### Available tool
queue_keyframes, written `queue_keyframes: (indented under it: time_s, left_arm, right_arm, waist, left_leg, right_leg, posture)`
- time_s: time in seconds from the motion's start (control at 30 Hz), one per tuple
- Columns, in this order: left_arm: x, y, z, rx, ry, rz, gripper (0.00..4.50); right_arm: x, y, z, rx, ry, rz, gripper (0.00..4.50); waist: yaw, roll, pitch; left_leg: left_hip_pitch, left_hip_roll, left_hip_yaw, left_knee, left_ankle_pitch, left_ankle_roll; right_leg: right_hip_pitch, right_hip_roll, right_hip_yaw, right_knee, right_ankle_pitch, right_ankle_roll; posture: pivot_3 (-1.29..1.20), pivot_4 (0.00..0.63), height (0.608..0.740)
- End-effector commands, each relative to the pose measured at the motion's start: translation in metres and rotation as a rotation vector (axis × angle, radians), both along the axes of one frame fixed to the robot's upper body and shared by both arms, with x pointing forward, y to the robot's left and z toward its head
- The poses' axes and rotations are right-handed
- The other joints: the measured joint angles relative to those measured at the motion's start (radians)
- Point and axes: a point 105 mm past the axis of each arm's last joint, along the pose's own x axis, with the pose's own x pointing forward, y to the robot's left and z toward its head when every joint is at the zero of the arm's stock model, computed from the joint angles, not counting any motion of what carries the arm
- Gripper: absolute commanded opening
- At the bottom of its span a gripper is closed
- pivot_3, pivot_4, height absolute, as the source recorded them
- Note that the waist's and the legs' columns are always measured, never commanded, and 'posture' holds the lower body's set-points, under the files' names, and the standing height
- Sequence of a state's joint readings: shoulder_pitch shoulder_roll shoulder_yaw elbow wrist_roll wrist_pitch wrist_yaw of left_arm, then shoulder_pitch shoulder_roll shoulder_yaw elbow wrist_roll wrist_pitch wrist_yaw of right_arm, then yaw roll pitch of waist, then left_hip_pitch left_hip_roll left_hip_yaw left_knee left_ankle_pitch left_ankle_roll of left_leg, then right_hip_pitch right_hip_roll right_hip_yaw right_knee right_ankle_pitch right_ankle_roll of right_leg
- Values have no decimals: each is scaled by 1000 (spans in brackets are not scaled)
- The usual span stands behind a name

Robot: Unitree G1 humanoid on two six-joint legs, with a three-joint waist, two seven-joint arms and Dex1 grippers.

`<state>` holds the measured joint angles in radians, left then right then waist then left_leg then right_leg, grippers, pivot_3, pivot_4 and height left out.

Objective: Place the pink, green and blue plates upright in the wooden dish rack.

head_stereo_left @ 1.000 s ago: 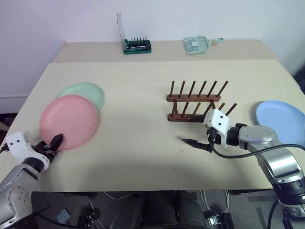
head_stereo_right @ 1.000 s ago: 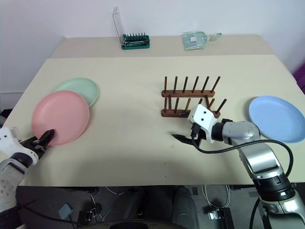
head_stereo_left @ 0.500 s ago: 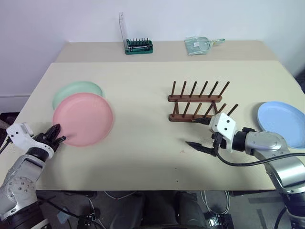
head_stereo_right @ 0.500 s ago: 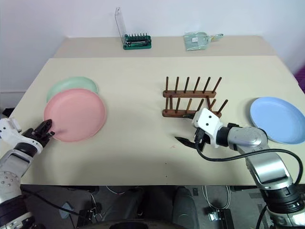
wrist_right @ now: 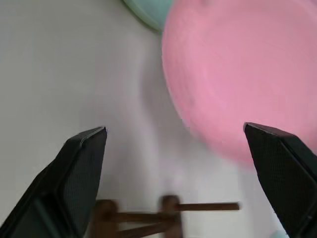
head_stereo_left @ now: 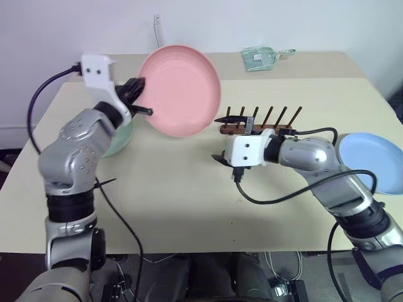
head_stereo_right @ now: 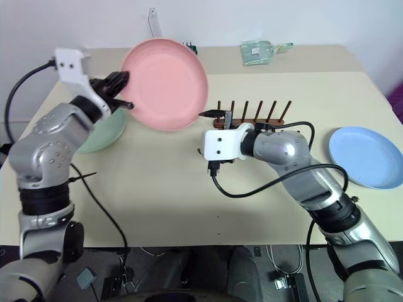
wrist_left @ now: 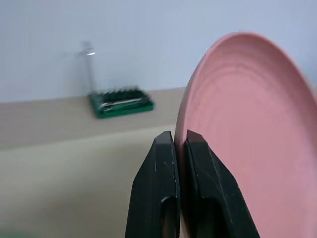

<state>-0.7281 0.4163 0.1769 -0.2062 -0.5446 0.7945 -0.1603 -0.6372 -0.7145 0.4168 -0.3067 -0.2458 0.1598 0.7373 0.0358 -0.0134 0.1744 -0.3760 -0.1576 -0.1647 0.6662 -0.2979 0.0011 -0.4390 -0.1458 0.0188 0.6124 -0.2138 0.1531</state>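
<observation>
Green plate (head_stereo_left: 119, 139): largely hidden behind the left arm near the table's left edge; a sliver of rim is seen.
Blue plate (head_stereo_left: 371, 160): cut off by the picture's edge at the table's right edge.
Wooden dish rack (head_stereo_left: 261, 124): near rail hidden by the right arm.
Green tool holder (head_stereo_right: 189, 44): mostly covered by the raised pink plate (head_stereo_left: 179, 90).
Clear packet (head_stereo_left: 261, 58): contents too small to be told.

Pink plate (head_stereo_left: 181, 89) raised on edge; wooden dish rack (head_stereo_left: 261, 126) empty.
</observation>
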Motion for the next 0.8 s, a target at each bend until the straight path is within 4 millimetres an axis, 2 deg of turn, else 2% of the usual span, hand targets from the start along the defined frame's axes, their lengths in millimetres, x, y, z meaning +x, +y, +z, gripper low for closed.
queue_keyframes:
  time_s: [0.03, 0.23, 0.27, 0.33, 0.5, 0.57, 0.67, 0.7, 0.73, 0.8]
  left_arm:
    - [-4, -14, 17, -12, -32, -29, 47]
    - [-13, -31, 25, -47, -17, -98, 47]
    - [-14, -31, 25, -39, -16, -101, 0]
    - [-15, -30, 25, -38, -9, -102, 0]
    - [-15, -27, 22, -68, 15, -96, 0]
    - [-14, -27, 22, -110, 28, -104, 0]
    - [-15, -26, 42, -300, -24, -143, 964]
    - [-16, -22, 55, -386, -64, -146, 1464]
    - [-15, -12, 71, -494, -112, -125, 2033]
    - [-7, 23, 91, -621, -186, 10, 2982]
  right_arm:
    - [8, 7, 14, -2, -149, -1, 4500]
    - [24, 11, 19, -25, -268, -32, 4500]
    - [27, 11, 20, -36, -294, -39, 3987]
    - [30, 11, 22, -42, -321, -45, 3365]
    - [29, 10, 21, -56, -349, -33, 779]
    - [28, 9, 21, -58, -369, -29, 39]
    - [26, 6, 25, -60, -407, -26, 0]
    - [26, 4, 26, -54, -414, -31, 0]
    - [26, 1, 30, -43, -425, -40, 0]
    - [25, -10, 45, 17, -462, -77, 0]
  waist:
    - [-2, 0, 0]
    - [-22, 0, 0]
    - [-24, 0, 0]
    - [-26, 0, 0]
    - [-29, 0, 0]
    - [-28, 0, 0]
    - [-22, 0, 0]
    - [-21, -1, 1]
    - [-19, -3, 2]
    - [-22, -5, 3]
  left_leg:
    - [0, 0, 0, 0, 0, 0]
    - [-1, 1, 0, 0, 1, -1]
    - [-1, 1, 0, 0, 1, -1]
    - [-1, 1, 0, 0, 1, -2]
    - [0, 4, 0, -1, 1, -2]
    - [0, 6, 0, -1, 1, -3]
    - [0, 7, 1, 0, 1, -3]
    - [-1, 7, 0, 0, 2, -4]
    - [-1, 7, 1, 0, 2, -4]
    - [-2, 7, 0, 1, 2, -4]
  right_leg:
    - [-1, 0, 0, 0, 0, 0]
    - [-1, 2, 0, 1, 0, 0]
    - [-1, 2, 0, 1, 0, 0]
    - [-1, 2, 1, 1, 0, 0]
    - [-2, 6, 2, 1, 1, -1]
    - [-2, 7, 2, 0, 1, -2]
    - [-2, 9, 2, 0, 2, -3]
    - [-1, 9, 2, 0, 2, -3]
    - [-1, 9, 2, 0, 2, -3]
    - [-2, 9, 2, 0, 3, -4]
  posture:
    - [0, 150, 735]
    - [0, 150, 735]
    - [0, 150, 735]
    - [0, 150, 735]
    - [0, 150, 735]
    - [0, 150, 735]
    - [0, 150, 735]
    - [0, 150, 735]
    - [0, 150, 735]
    - [0, 150, 735]
